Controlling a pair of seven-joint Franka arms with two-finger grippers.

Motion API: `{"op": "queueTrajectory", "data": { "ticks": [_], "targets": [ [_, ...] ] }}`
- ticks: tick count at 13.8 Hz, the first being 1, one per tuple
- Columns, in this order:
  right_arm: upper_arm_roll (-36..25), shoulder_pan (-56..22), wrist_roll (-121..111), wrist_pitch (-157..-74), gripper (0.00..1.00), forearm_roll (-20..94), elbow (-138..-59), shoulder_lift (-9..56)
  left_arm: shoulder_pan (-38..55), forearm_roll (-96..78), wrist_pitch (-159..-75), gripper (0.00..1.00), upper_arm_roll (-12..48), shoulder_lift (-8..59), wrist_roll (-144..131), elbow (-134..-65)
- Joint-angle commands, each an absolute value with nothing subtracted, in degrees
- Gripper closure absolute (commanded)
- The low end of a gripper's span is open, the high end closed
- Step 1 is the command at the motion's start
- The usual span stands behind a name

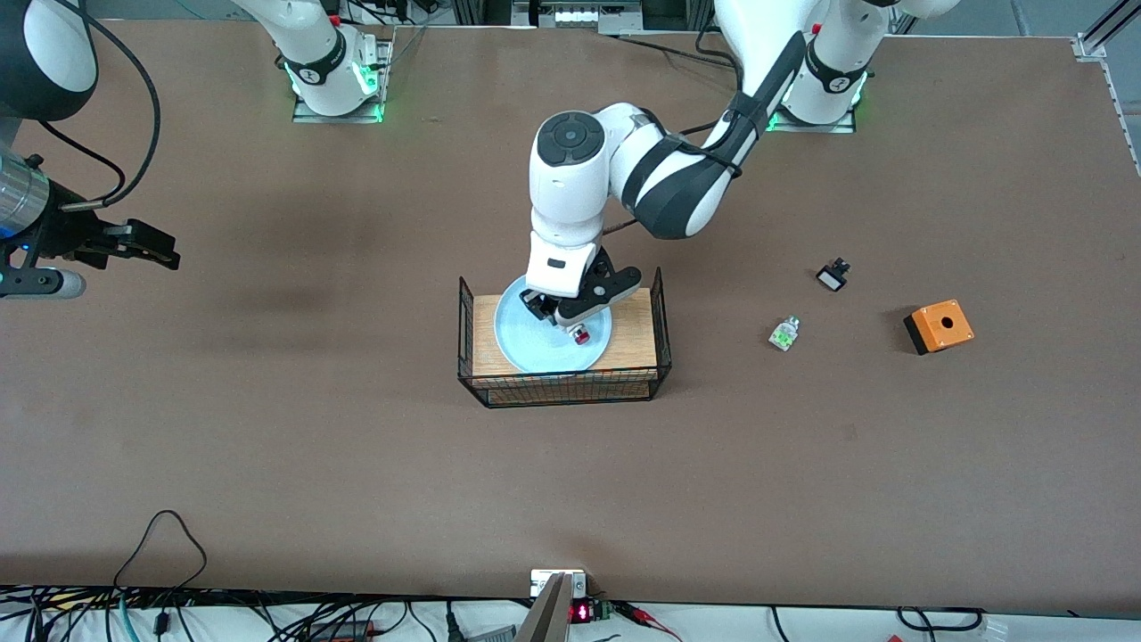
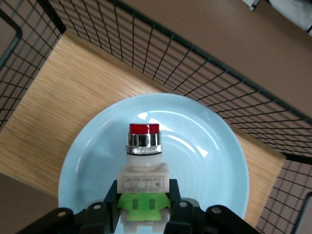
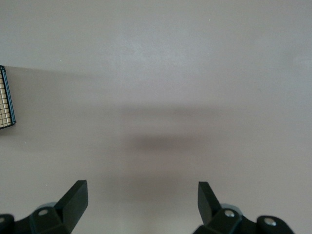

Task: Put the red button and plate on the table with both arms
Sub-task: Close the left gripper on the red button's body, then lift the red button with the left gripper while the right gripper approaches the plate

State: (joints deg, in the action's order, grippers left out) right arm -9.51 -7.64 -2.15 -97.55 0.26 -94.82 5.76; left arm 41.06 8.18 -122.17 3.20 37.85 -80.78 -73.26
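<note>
The front camera looks down across the counter (image 1: 267, 428); the left wrist camera sits close above the plate (image 2: 214, 161), which both views share.

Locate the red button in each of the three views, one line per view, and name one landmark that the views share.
Front view: the red button is over the plate in the wire-sided tray, held by the left gripper.
Left wrist view: red button low in the middle, clamped between the gripper's fingers, above the plate.
Right wrist view: not in it; the right gripper waits over the table.
Shared landmark: the wire-sided tray, seen in all three.
</note>
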Motion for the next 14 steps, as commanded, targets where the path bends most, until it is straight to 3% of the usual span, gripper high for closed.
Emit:
{"op": "queueTrajectory", "data": {
  "ticks": [1,8,14],
  "targets": [
    [-9.6,-7.7,-0.5,-96.9,0.0,5.1,-94.8,4.8,39.6,9.2,-115.0,0.95,3.3,32.4,-75.3,-73.2],
    [-2.3,-17.5,35.1,-94.9,0.0,8.1,-91.2,5.1,28.8,9.1,-96.1,0.93,3.4,24.6,-35.1,-73.7],
    [-1.5,-29.8,53.1,-101.5,0.0,7.8,-89.9,12.2,15.6,8.9,-91.9,0.89,3.4,24.5,-1.5,-76.8]
  ]
}}
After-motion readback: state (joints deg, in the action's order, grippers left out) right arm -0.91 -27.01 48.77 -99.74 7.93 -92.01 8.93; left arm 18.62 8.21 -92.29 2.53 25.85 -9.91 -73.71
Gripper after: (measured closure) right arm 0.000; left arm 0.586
